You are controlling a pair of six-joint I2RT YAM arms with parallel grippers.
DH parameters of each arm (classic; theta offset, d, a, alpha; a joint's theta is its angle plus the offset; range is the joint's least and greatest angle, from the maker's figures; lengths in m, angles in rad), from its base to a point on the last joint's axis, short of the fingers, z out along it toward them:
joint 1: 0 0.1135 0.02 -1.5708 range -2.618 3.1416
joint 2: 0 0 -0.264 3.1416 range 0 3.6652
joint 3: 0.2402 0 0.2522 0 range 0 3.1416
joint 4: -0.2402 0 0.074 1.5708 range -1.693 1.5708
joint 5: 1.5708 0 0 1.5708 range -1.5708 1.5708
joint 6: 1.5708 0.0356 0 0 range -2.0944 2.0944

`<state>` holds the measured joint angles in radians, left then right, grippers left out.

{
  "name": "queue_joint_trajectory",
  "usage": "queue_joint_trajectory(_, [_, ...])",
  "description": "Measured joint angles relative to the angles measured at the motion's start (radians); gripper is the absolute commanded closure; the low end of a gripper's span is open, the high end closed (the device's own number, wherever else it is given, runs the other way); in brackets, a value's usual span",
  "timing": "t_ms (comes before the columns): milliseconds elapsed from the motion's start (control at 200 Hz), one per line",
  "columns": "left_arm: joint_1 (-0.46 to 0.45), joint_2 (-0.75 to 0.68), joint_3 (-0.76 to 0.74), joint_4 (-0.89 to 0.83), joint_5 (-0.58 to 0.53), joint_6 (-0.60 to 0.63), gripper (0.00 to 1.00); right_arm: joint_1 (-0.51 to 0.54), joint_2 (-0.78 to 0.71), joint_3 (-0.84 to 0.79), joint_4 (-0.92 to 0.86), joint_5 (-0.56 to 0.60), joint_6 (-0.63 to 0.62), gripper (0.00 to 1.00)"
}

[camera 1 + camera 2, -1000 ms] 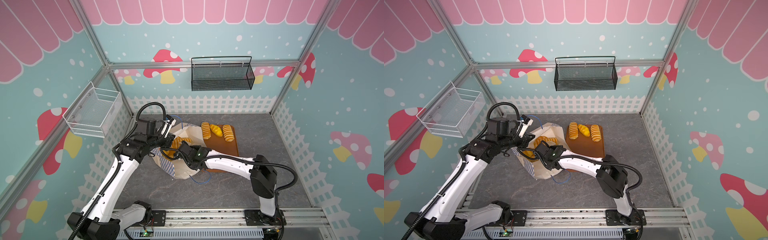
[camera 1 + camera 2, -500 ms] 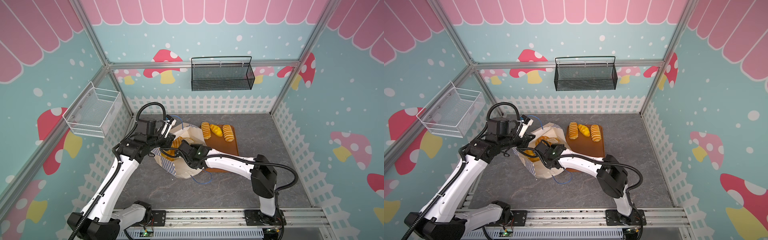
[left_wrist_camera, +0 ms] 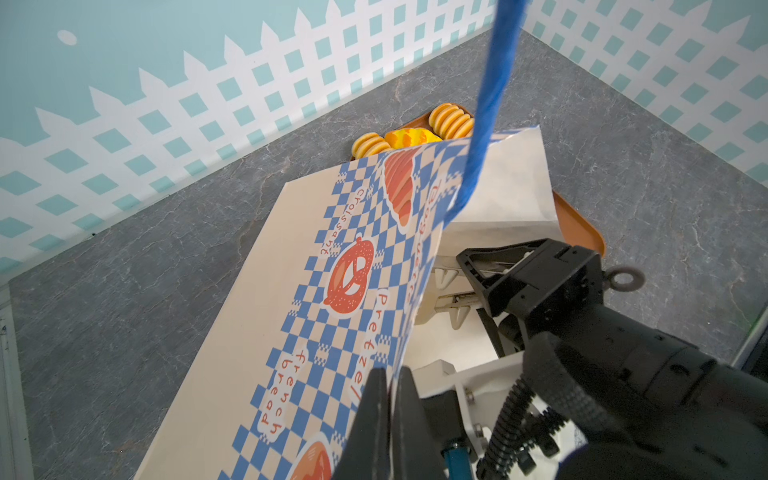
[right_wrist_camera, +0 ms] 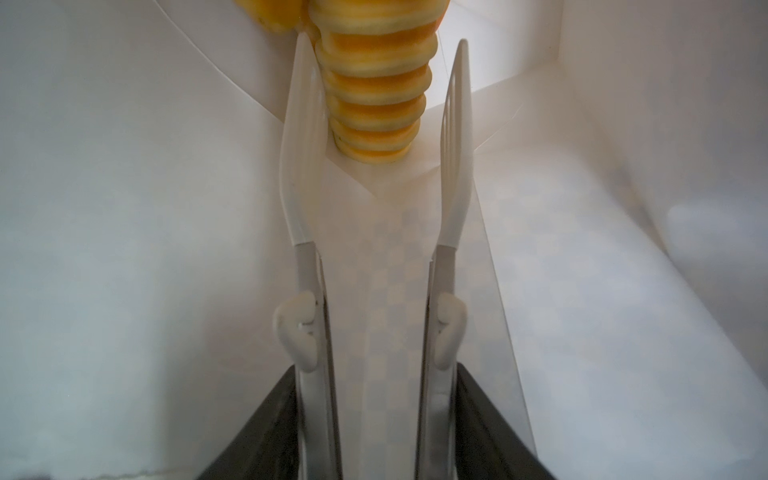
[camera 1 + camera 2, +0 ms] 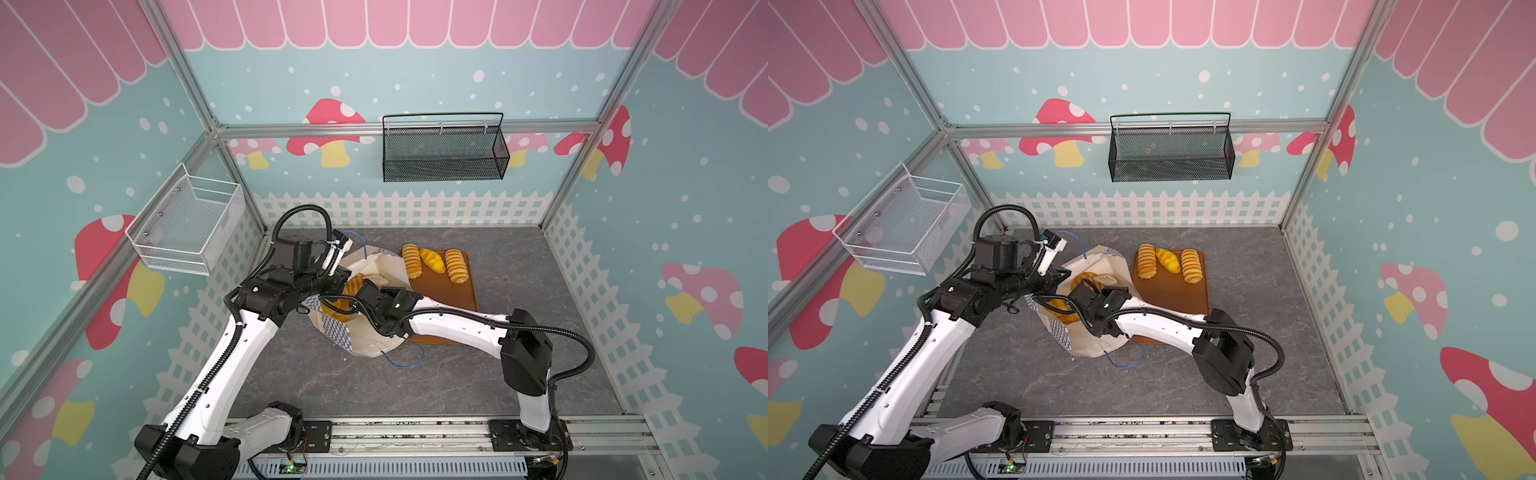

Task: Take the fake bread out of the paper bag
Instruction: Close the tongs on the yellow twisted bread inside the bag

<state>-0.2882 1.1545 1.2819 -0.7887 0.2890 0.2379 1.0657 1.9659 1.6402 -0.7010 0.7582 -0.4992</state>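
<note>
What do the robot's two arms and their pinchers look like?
The left arm and right arm have smooth white shells with chunky black joints, and ribbed black cable hoses loop alongside. The left gripper has dark, narrow fingers; the right gripper has long white, slotted, spatula-like fingers. A small green light glows on the right wrist.

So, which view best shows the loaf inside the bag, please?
Right wrist: the loaf sits close, within the open right claw. Both top views show only yellow glimpses in the bag; left wrist, no loaf in the bag.
</note>
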Motion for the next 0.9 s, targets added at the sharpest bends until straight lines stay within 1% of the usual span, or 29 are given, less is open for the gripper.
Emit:
queue_joint_trajectory(405, [0.013,0.003,0.0,0.0,-0.003,0.0,1.0,-0.026,0.069,0.078,-0.002,-0.024,0.014,0.44])
queue_joint_trajectory(635, [0.015,0.009,0.001,0.001,-0.005,0.0,1.0,-0.032,0.076,0.082,-0.002,-0.052,0.011,0.43])
queue_joint_trajectory(730, [0.015,0.011,0.002,0.001,-0.005,0.0,1.0,-0.032,0.077,0.082,-0.004,-0.074,0.008,0.47])
queue_joint_trajectory(900, [0.015,0.013,0.002,0.001,-0.006,0.0,1.0,-0.033,0.077,0.082,-0.007,-0.095,-0.001,0.6])
